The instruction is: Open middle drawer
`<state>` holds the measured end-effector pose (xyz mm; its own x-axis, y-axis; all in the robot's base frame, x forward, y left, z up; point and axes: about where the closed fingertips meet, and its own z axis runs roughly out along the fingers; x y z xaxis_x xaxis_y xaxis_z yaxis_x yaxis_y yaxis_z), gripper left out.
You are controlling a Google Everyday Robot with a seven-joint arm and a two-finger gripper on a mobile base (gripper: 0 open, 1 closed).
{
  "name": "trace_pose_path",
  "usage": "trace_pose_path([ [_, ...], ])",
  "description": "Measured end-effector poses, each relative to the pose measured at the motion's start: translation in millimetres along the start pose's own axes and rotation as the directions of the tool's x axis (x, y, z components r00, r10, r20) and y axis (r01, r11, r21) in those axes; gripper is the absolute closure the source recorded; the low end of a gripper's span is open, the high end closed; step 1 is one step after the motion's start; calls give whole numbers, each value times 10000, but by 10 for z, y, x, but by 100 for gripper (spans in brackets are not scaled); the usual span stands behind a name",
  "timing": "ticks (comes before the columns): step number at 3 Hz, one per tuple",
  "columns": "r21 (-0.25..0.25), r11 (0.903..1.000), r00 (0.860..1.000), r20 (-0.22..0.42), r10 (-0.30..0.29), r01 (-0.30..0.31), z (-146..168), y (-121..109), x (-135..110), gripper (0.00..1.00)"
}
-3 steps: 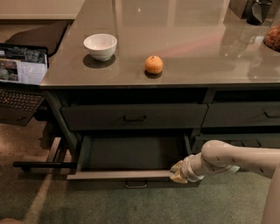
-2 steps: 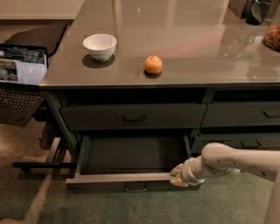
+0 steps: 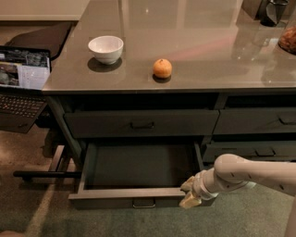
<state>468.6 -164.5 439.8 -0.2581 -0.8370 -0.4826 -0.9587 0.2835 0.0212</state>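
1. Camera view, looking down on a glossy grey counter [image 3: 208, 41], taken here as the landmark for every place below.
2. On the counter: one white bowl [image 3: 106, 48] toward the left end, and one orange [image 3: 162, 68] to the right of the bowl. Orange near the counter's front edge, well apart from the bowl.
3. At the counter's far right corner: one dark container [image 3: 273, 10], cut off by the frame edge and too little shown to name further.
4. Off the counter's left end and lower than its top: one open laptop [image 3: 21, 78], screen lit.
5. Under the counter: four drawer fronts counted, two in the left column and two in the right. Four small bar handles [image 3: 142, 125], one at the centre of each front.
6. Left column, directly under the counter top: the top drawer [image 3: 185, 122], shut.
7. Just below that: the middle drawer [image 3: 138, 164], standing far out from under the counter, dark shallow interior in full view.
8. Right column under the counter: two right-hand fronts [image 3: 249, 121], both flush and shut.
9. One white arm [image 3: 259, 173], entering from the right edge below the counter. Roughly level, reaching leftward, with a rounded joint ahead of a narrower wrist.
10. One gripper [image 3: 190, 193], at the right end of the middle drawer's front, against its top edge. Open, not clamped on that front.
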Motion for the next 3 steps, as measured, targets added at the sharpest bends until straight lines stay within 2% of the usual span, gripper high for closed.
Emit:
trace_pose_path([
  [1,-1,10000,10000,0,0,0,0,0,0,0],
  [3,-201,9997,9996,-248,140,-145,50,15,39,0],
])
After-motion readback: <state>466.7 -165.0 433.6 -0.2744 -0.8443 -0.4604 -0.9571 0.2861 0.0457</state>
